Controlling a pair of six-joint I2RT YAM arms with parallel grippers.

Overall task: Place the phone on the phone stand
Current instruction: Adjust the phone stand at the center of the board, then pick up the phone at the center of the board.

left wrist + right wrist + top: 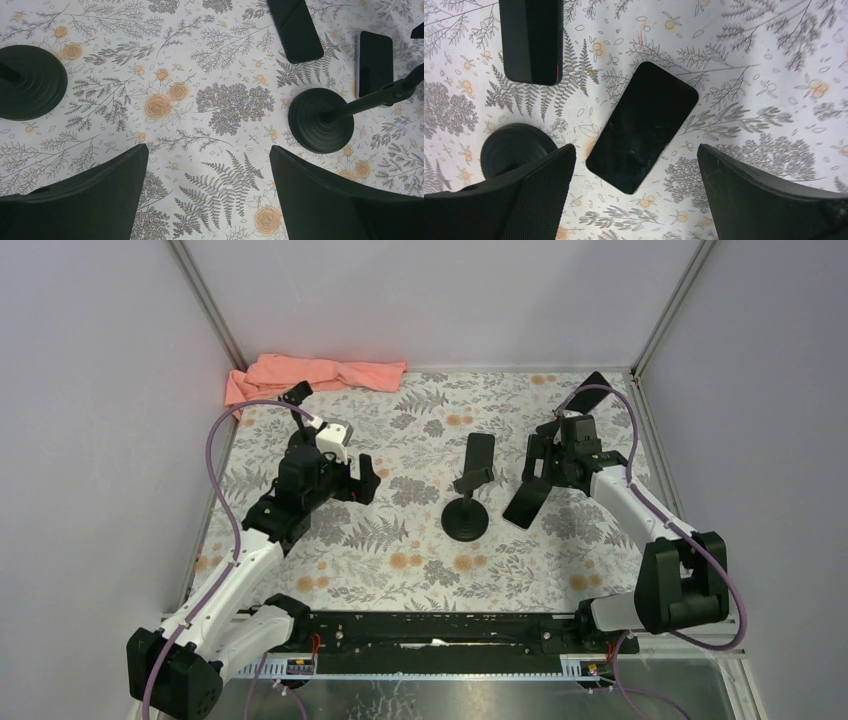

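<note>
We found the jaws of the right gripper (635,150) spread wide with nothing between them. They hung directly over the phone (642,127), which lay flat, glossy face up, on the floral surface (400,570), untouched and at a slant to the jaws. That placing read to us as the set-up for a pick: the opening bracketed the phone from above, though the slant suggested a turn of the wrist would be wanted before closing across its narrow width. Near the phone stood the phone stand (467,515), its round base on the surface and its plate raised on a stem (with the phone down on the surface, we judged the placing itself not yet begun). The jaws of the left gripper (207,150) were equally wide and held nothing, hovering over bare pattern on the stand's other side, close enough, we thought, to steady the base if it tipped. Further out, a second round black base (30,82) sat by the left arm, and a pink cloth (315,375) lay bunched against the far wall.
</note>
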